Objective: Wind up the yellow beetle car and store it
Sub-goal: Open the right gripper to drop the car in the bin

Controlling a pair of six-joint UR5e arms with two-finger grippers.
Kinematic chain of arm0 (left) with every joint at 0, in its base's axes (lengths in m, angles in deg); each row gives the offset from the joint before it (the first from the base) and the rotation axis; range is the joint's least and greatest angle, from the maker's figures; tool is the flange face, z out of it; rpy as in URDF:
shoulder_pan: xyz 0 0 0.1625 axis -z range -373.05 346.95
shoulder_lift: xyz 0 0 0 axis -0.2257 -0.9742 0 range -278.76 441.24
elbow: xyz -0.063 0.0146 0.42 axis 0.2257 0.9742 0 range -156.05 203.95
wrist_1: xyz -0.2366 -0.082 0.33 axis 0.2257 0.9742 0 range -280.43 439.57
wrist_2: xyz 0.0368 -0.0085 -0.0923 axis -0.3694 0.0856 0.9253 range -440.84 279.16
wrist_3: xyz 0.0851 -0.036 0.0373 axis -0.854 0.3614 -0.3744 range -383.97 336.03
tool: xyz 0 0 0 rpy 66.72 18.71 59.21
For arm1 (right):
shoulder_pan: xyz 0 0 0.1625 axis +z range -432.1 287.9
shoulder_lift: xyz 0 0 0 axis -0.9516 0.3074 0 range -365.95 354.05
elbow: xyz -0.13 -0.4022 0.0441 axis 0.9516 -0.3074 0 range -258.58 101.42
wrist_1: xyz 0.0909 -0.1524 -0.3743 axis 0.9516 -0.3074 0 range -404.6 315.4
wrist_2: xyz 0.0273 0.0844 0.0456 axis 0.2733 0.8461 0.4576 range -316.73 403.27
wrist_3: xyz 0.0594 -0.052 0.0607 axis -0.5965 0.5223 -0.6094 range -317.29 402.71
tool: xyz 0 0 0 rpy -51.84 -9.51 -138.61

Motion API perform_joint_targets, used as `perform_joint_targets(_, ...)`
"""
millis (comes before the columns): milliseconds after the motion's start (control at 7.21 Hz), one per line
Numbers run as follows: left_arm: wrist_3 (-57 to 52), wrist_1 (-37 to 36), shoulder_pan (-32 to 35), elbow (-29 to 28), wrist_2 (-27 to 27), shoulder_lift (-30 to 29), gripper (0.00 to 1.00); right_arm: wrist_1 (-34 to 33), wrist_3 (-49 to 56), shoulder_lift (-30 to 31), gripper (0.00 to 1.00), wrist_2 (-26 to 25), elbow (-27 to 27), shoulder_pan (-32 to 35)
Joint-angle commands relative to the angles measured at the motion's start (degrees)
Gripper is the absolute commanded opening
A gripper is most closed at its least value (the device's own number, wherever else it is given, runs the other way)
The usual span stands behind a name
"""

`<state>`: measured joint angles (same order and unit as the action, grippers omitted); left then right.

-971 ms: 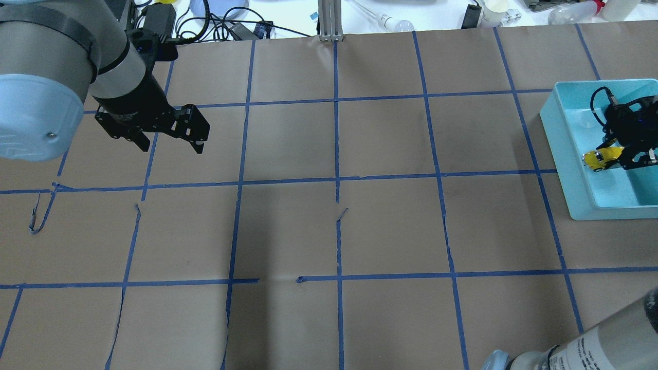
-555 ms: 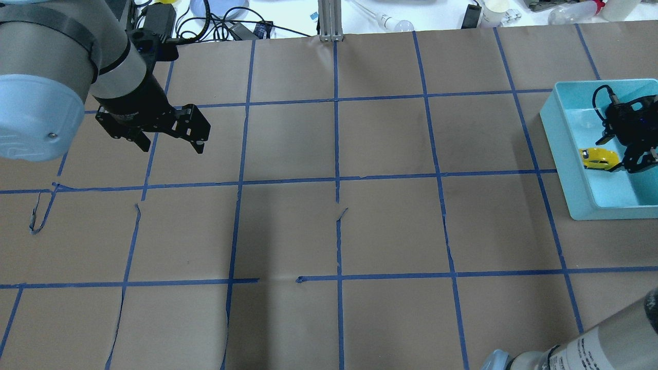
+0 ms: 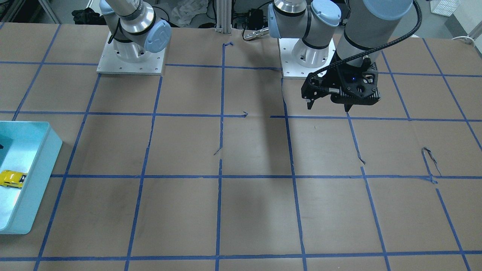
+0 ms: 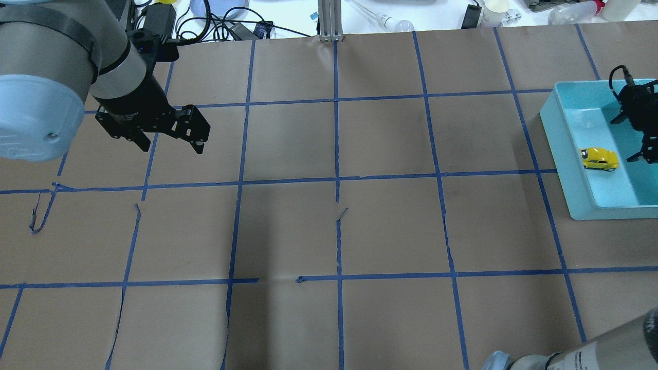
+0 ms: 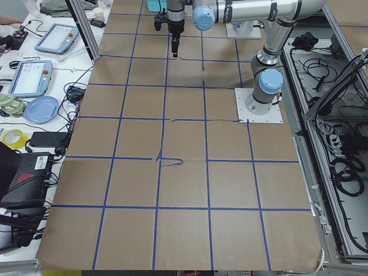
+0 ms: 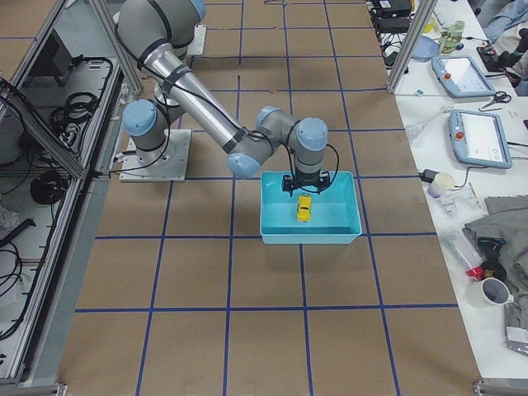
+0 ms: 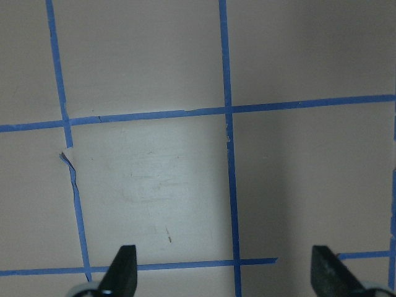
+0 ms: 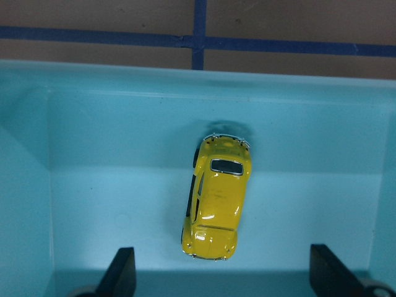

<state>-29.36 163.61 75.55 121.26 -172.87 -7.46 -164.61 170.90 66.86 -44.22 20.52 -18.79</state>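
Note:
The yellow beetle car (image 4: 598, 159) stands on its wheels on the floor of a teal bin (image 4: 560, 154) at the table's right end. It also shows in the right wrist view (image 8: 216, 198), the front view (image 3: 12, 178) and the right side view (image 6: 304, 208). My right gripper (image 4: 624, 140) is open and empty. It hangs above the bin, apart from the car, with the car between and ahead of its fingertips in the wrist view (image 8: 224, 275). My left gripper (image 4: 171, 146) is open and empty, hovering over bare paper at the far left (image 3: 328, 108).
The table is covered in brown paper with a blue tape grid. The bin's walls (image 8: 124, 80) surround the car. An aluminium post (image 4: 329, 20) and cables, a bulb and cups (image 4: 493, 10) line the far edge.
My right gripper opened and let go of the yellow beetle car, which dropped onto the bin floor. The gripper then rose straight up. The left arm has not moved.

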Motion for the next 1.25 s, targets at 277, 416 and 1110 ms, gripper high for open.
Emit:
perform_joint_targets(277,-0.05,-0.28,-0.44,-0.27,0.36,-0.07,1.00,25.71,-15.18,12.42,1.00,-0.23,-9.87,2.07)
perform_joint_targets(416,-0.14,-0.28,-0.61,-0.36,0.54,-0.06,1.00,29.44,-18.99,14.09,1.00,-0.58,-12.33,3.63)
perform_joint_targets(1110,-0.05,-2.20,-1.40,-0.89,0.01,0.02,1.00,34.66,-59.89,16.39,1.00,-0.15,-14.02,21.19)
